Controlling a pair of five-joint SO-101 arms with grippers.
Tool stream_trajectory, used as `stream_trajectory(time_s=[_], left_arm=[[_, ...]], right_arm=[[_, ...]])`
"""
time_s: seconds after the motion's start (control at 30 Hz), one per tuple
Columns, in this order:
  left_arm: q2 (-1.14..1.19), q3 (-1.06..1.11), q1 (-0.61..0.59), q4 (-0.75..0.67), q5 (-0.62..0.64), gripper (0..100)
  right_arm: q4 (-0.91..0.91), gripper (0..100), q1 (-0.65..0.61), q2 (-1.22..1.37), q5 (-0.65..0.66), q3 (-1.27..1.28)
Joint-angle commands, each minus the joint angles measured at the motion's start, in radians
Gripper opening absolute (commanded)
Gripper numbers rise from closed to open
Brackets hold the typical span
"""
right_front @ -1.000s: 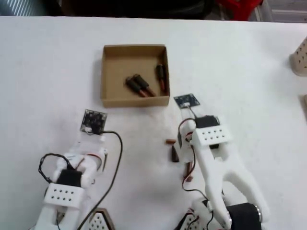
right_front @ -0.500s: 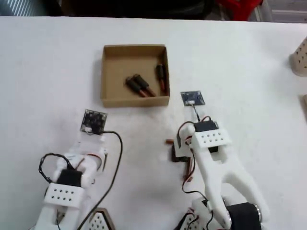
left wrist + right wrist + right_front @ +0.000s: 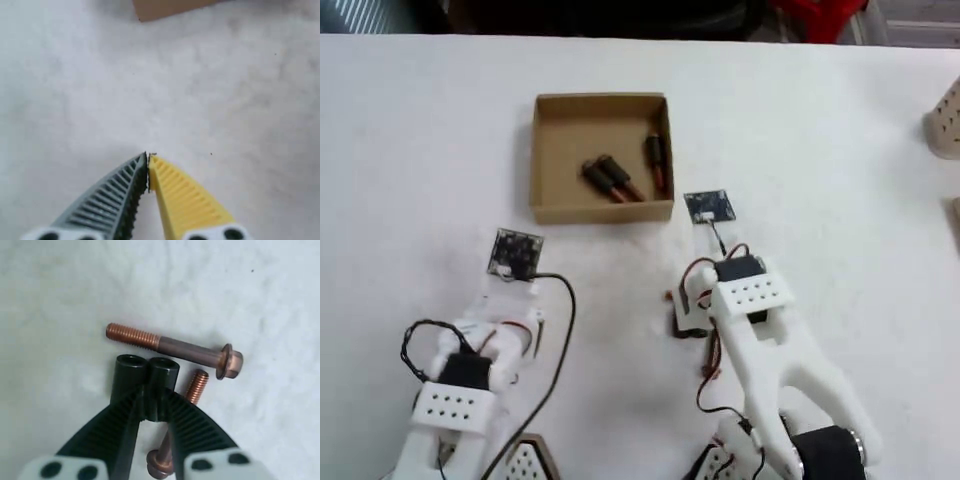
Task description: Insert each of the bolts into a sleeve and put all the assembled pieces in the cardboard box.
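Observation:
The cardboard box (image 3: 600,100) holds three dark sleeves with bolts in them (image 3: 613,179). My right gripper (image 3: 154,399) is low over the table just in front of the box's right corner (image 3: 682,322). Two black sleeves lie side by side under it. Its fingers press on either side of one sleeve (image 3: 164,374), and the other sleeve (image 3: 130,371) touches that one. A long copper bolt (image 3: 175,347) lies just beyond them, and a second bolt (image 3: 194,386) runs under one finger. My left gripper (image 3: 148,161) is shut and empty over bare table near the box corner (image 3: 170,7).
Pale wooden perforated blocks (image 3: 947,120) stand at the table's right edge. The left arm (image 3: 480,350) rests at the front left with a looping black cable (image 3: 565,320). A copper bolt end (image 3: 712,372) shows beside the right arm.
The right arm has shifted left and forward over the sleeves, which now lie under its gripper. The left arm has kept still.

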Motion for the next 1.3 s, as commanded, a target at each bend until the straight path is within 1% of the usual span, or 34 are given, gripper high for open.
stream_trajectory(time_s=[0.0, 0.13, 0.2, 0.47, 0.57, 0.67, 0.77, 1.0, 1.1, 1.27], left_arm=[[-0.005, -0.005, -0.008, -0.018, -0.006, 3], [-0.005, -0.005, -0.008, -0.018, -0.006, 3], [-0.005, -0.005, -0.008, -0.018, -0.006, 3], [-0.005, -0.005, -0.008, -0.018, -0.006, 3], [-0.005, -0.005, -0.008, -0.018, -0.006, 3], [-0.005, -0.005, -0.008, -0.018, -0.006, 3], [-0.005, -0.005, -0.008, -0.018, -0.006, 3], [-0.005, -0.005, -0.008, -0.018, -0.006, 3], [-0.005, -0.005, -0.008, -0.018, -0.006, 3], [-0.005, -0.005, -0.008, -0.018, -0.006, 3]], right_arm=[[-0.013, 2.8, -0.019, -0.016, -0.006, 0.000], [-0.013, 12.3, -0.022, -0.016, -0.011, 0.017], [-0.013, 15.4, -0.022, -0.016, -0.009, 0.018], [-0.018, 15.5, -0.016, -0.015, -0.008, 0.025], [-0.094, 14.4, -0.016, -0.015, -0.012, 0.072], [-0.145, 10.0, -0.016, -0.015, -0.008, 0.101], [-0.147, 7.9, -0.016, -0.015, -0.008, 0.101], [-0.143, 8.0, -0.016, -0.015, -0.008, 0.104], [-0.142, 8.0, -0.025, -0.015, -0.006, 0.104], [-0.147, 8.1, -0.094, 0.002, -0.008, 0.101]])
